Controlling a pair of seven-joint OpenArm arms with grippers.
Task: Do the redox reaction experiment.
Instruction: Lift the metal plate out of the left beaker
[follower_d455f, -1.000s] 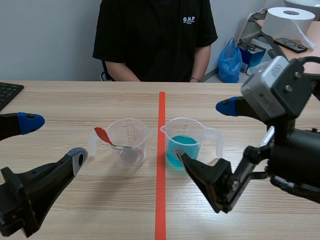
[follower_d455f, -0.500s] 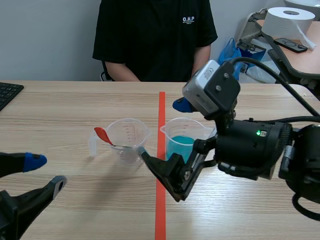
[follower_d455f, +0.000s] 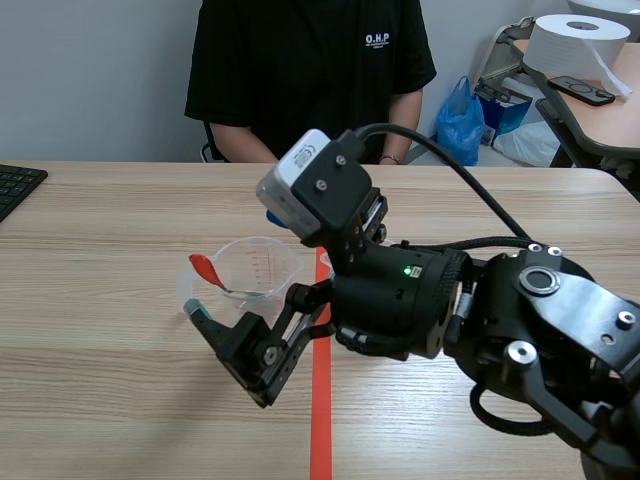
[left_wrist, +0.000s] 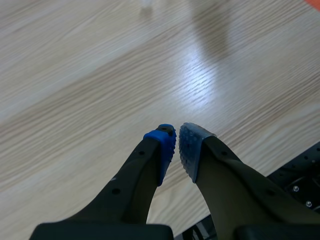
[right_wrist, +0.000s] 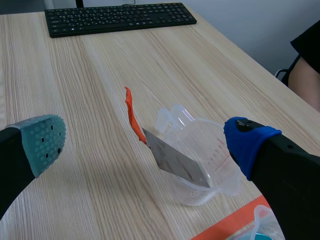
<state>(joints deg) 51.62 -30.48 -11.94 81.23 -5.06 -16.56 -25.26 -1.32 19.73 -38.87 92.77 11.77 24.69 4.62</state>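
Observation:
A clear measuring cup (follower_d455f: 256, 272) stands left of the red tape line, with a red-handled spoon (follower_d455f: 207, 270) leaning in it. My right gripper (follower_d455f: 238, 268) has come across the line and stands open above and short of this cup. In the right wrist view the cup (right_wrist: 202, 162) and the spoon (right_wrist: 132, 114) lie between my right gripper's (right_wrist: 145, 141) wide-apart pads. The cup of blue liquid shows only as a rim (right_wrist: 265, 226). My left gripper (left_wrist: 176, 131) is shut on nothing over bare table, out of the scene view.
A person (follower_d455f: 310, 80) sits across the table. A black keyboard (right_wrist: 120, 17) lies at the far left edge. A paper roll (follower_d455f: 575, 45) and a blue bag (follower_d455f: 460, 125) sit beyond the table's right end.
My right arm has swung left across the red line, from the blue-liquid cup to the clear cup. My left arm has drawn back out of the scene view and its fingers have shut.

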